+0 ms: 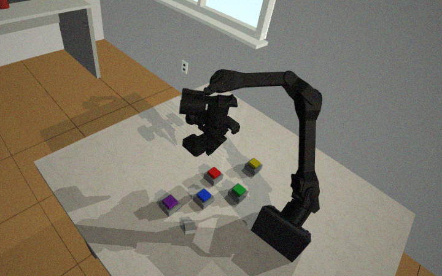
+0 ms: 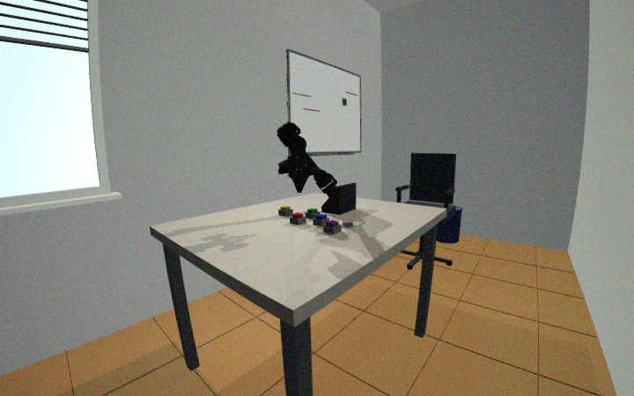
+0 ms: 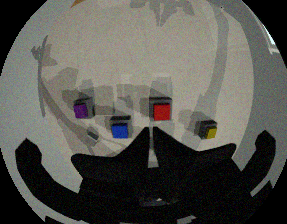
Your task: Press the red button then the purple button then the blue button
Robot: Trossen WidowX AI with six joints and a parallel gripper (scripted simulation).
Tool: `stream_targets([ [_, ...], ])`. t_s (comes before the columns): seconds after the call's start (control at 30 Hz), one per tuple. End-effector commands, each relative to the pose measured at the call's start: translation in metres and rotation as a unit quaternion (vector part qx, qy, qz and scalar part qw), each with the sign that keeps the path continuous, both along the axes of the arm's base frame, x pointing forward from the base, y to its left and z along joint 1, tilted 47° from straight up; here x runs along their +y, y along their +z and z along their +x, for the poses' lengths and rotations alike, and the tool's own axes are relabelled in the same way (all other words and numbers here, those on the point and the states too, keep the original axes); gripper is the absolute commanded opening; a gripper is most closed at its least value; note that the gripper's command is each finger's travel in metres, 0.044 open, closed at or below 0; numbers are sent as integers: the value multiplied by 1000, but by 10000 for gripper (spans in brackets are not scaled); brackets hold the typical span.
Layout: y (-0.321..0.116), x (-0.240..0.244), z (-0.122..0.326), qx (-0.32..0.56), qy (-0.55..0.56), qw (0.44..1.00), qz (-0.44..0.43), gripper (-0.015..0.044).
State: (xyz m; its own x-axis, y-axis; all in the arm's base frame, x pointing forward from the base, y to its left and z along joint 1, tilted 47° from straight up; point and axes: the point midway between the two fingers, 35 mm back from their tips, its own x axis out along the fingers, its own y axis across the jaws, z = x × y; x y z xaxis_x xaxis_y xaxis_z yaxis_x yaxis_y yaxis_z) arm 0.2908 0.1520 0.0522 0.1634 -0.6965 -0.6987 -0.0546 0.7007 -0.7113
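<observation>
The red button [image 1: 213,172] [image 2: 298,216] [image 3: 162,112] stands on its grey base with its cap up. The purple button [image 1: 170,202] [image 2: 332,223] [image 3: 80,111] stands at one end of the group, cap up. The blue button [image 1: 204,195] [image 2: 320,216] [image 3: 120,131] stands between the purple and green ones, cap up. My gripper [image 2: 299,191] [image 3: 150,130] is shut and empty. It hangs high above the table, touching no button. In the wrist view its fingertips point just below the red button, between blue and yellow.
A green button [image 1: 239,189] [image 2: 312,210] stands near the arm's base and is hidden in the wrist view. A yellow button [image 1: 254,162] [image 2: 285,208] [image 3: 211,132] stands beyond red. A small grey block [image 1: 189,226] [image 2: 348,224] [image 3: 93,134] lies near the blue and purple buttons.
</observation>
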Motion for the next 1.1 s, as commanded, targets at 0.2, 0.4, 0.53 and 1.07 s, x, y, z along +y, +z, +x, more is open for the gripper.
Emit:
stream_targets([
  [0.2,-108,99,-13,9,1,1000,-3,20],
  [0.4,-118,105,-16,9,1,1000,-4,20],
  [0.53,-124,100,-14,9,1,1000,-3,20],
  [1.07,-165,57,-5,8,1,1000,-4,20],
])
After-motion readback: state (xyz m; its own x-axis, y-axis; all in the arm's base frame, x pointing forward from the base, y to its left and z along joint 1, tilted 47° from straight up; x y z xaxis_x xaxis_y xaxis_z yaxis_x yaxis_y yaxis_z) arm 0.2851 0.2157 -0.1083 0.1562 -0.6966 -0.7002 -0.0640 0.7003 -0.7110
